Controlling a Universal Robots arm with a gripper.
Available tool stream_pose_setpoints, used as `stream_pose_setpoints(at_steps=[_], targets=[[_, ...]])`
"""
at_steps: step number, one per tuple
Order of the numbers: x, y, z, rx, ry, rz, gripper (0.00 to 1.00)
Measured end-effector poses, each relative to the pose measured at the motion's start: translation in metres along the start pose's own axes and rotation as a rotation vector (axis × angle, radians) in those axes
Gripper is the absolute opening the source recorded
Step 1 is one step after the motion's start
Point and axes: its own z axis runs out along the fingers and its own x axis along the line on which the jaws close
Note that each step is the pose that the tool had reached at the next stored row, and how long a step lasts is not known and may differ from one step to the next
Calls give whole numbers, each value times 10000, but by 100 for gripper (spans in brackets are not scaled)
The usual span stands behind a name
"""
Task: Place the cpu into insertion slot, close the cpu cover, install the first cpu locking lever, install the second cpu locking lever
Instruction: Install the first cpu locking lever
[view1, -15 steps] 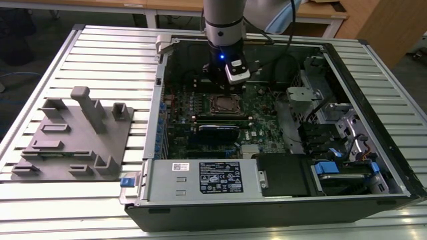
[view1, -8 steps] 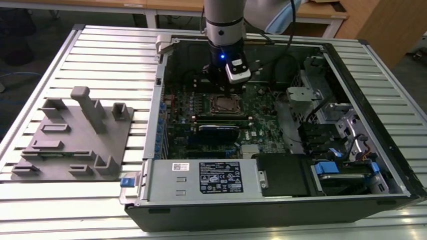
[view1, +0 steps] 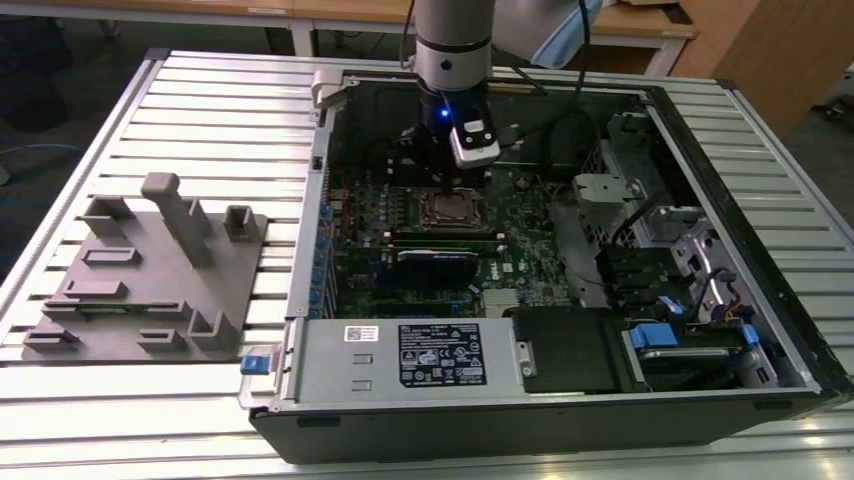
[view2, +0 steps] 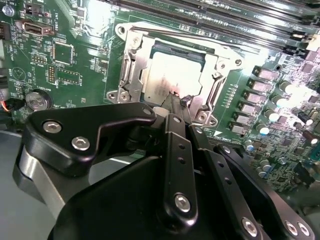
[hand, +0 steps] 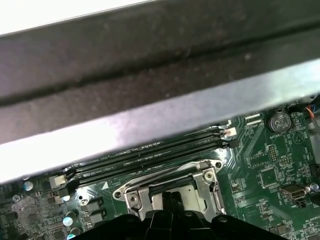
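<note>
Looking down into the open computer case (view1: 747, 200) on the slatted table (view1: 200, 100), with the arm reaching in over the green motherboard (view2: 75, 65)

Finding the cpu (view2: 172, 72) lying flat inside the insertion slot (view2: 122, 31), near the middle of the board in the exterior view and just beside the long memory slots (view2: 225, 15)

Seeing the cpu cover (view2: 131, 67) apparently lowered around the chip, its silver frame bordering the metal top on the visible sides in both wrist views; cannot say whether it is fully pressed down

Noting a thin wire locking lever (view2: 200, 42) along the far side of the frame and another (view2: 216, 97) down one flank; cannot tell whether either is hooked

Placing the gripper (view2: 178, 101) right at the near edge of the socket, fingertips brought together with nothing visible between them, touching or all but touching the chip's rim

Judging the cpu as light, rigid and fragile: hard metal top, smooth and likely slippery, with a delicate contact face underneath. Best taken by two opposite edges of the metal top, held level, never dragged across the socket

Judging the cover as thin, stiff sheet metal, best pushed on its free edge, and the levers as springy wire, best caught near their bent ends
</note>
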Motion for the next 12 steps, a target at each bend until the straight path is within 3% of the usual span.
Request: stream_pose_setpoints(at_steps=[3, 8, 12], targets=[[0, 0, -1, -13, 38, 3, 10], [-4, -4, -26, -140, 73, 12, 10], [-16, -48, -25, -207, 93, 18, 10]])
